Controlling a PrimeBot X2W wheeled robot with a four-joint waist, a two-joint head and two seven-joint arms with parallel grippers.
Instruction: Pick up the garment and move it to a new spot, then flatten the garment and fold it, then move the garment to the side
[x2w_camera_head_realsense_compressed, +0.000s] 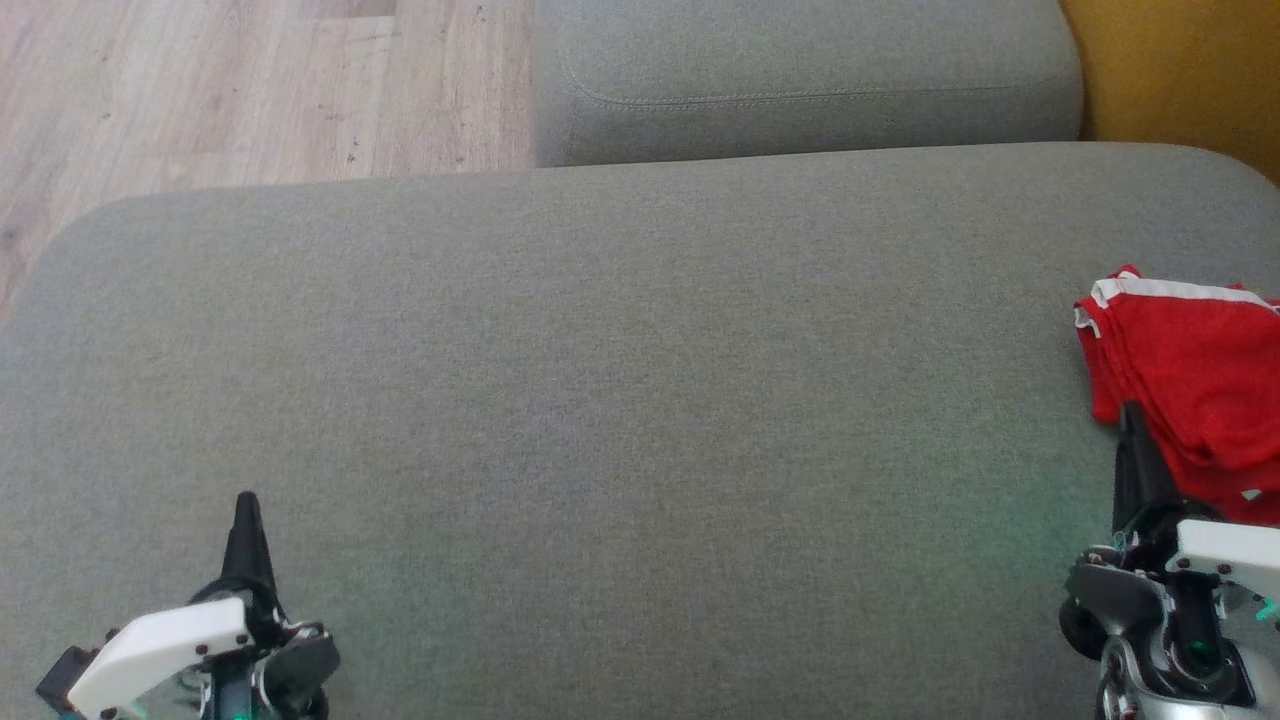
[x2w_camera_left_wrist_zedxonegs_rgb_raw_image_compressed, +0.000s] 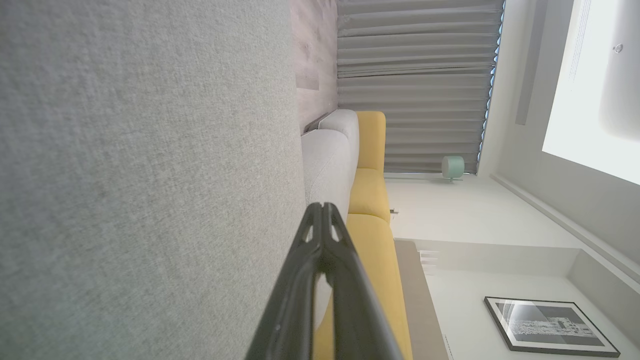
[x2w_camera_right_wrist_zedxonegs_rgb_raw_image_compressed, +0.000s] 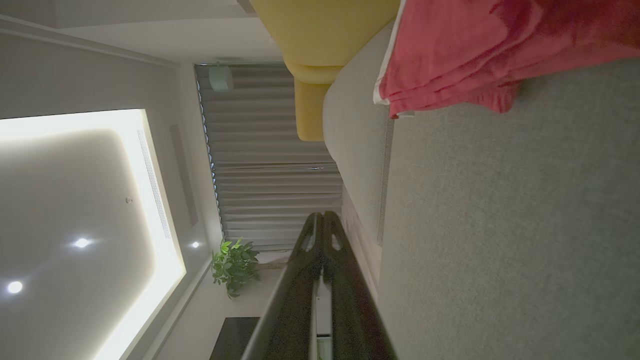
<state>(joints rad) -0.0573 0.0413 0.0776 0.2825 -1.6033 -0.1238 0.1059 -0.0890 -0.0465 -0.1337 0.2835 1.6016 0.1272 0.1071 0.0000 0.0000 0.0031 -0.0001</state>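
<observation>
Folded red garment (x2w_camera_head_realsense_compressed: 1190, 390) sits at the grey cushion's (x2w_camera_head_realsense_compressed: 640, 400) right edge, bare fabric stretching left; left gripper (x2w_camera_head_realsense_compressed: 246, 502) clenched, empty; right gripper (x2w_camera_head_realsense_compressed: 1130, 412) clenched just beside it. Wood floor (x2w_camera_head_realsense_compressed: 200, 90) beyond.

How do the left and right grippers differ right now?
The left gripper sits over bare grey cushion, far from the red garment; the right gripper sits close beside its edge. The left shows at the head view's lower left, the right at lower right. Both are shut and hold nothing.
</observation>
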